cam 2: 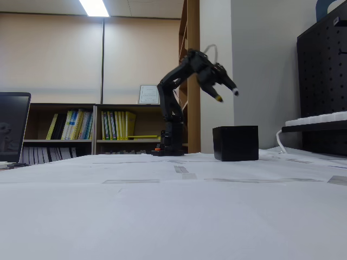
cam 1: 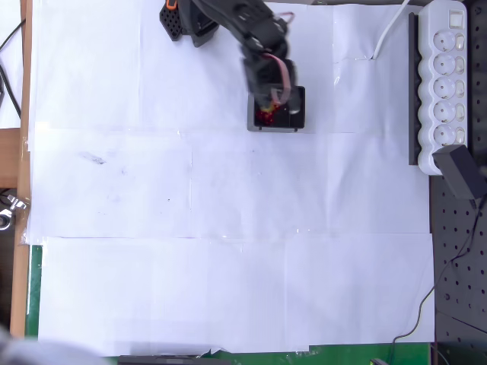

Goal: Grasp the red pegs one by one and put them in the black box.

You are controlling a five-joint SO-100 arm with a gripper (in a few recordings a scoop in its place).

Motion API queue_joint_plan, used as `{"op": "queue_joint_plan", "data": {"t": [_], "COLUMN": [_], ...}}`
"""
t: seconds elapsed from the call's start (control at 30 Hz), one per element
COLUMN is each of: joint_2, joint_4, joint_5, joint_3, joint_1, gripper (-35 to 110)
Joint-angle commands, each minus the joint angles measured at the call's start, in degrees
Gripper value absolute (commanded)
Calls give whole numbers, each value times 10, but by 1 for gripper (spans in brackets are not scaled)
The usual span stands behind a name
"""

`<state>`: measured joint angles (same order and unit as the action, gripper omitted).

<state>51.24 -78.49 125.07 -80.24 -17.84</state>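
Note:
The black box (cam 1: 300, 122) stands on the white paper near the back of the table, and from the side it is a black cube (cam 2: 235, 143). Red pegs (cam 1: 268, 116) lie in a small cluster inside its left part; I cannot count them. My gripper (cam 1: 278, 102) hangs over the box. In the fixed view the gripper (cam 2: 227, 96) is well above the box's top, tilted downward. It is open, its yellow-tipped and white-tipped fingers apart with nothing between them. The arm hides part of the box's inside.
A white power strip (cam 1: 445, 76) with a black adapter (cam 1: 461, 170) lies along the right edge beside a black perforated board (cam 1: 460, 258). The arm's base (cam 1: 183, 23) stands at the back. White paper sheets (cam 1: 228, 228) cover the table.

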Motion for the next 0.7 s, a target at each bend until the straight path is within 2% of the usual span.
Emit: {"op": "queue_joint_plan", "data": {"t": [0.0, 0.07, 0.1, 0.17, 0.23, 0.67], "joint_2": [-166, -244, -284, -342, -375, -484], "joint_4": [120, 142, 156, 178, 182, 172], "joint_5": [-141, -225, -250, -277, -291, -196], "joint_3": [180, 291, 344, 434, 497, 721], "joint_1": [177, 216, 226, 229, 225, 166], "gripper": [19, 17, 11, 0, 0, 0]}}
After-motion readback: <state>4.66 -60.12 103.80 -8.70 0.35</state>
